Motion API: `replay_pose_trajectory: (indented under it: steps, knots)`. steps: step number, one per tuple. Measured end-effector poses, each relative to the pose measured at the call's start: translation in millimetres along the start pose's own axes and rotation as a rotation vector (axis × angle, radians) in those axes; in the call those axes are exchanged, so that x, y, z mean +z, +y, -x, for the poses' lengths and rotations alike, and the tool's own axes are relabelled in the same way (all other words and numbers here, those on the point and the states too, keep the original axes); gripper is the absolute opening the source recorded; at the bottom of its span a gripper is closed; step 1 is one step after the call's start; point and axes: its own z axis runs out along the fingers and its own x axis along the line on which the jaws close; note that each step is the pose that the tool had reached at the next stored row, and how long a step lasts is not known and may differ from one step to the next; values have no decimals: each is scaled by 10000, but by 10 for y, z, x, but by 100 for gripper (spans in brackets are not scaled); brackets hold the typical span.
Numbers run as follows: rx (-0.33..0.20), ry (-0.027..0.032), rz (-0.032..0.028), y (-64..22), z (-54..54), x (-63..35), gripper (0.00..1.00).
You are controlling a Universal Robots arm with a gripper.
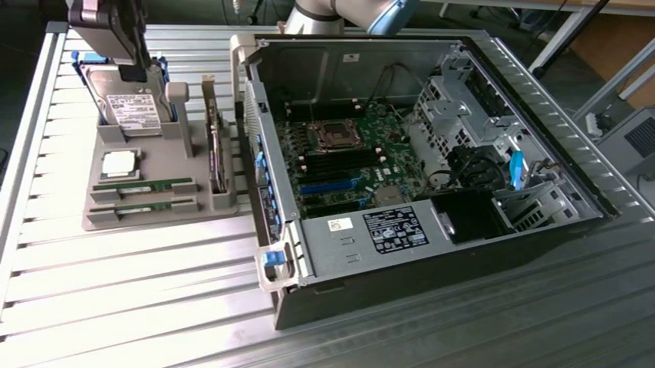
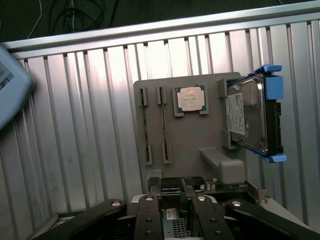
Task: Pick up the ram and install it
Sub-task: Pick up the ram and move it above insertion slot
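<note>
Two matching green sticks, the ram [image 2: 164, 125] and its twin [image 2: 145, 125], are slotted edge-up, side by side, in a grey holder [image 2: 192, 145]. The gripper [image 2: 175, 200] is part open and empty, well apart from both (it is nearer the hard drive [image 2: 247, 117]). The twin could be snagged, or the thin board tilted, by an off-centre approach.
</note>
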Motion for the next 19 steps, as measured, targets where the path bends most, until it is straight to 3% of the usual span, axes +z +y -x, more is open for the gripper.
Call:
replay_pose_trajectory:
  steps: [19]
  knots:
    - [0,0,0,-1,1,104,29]
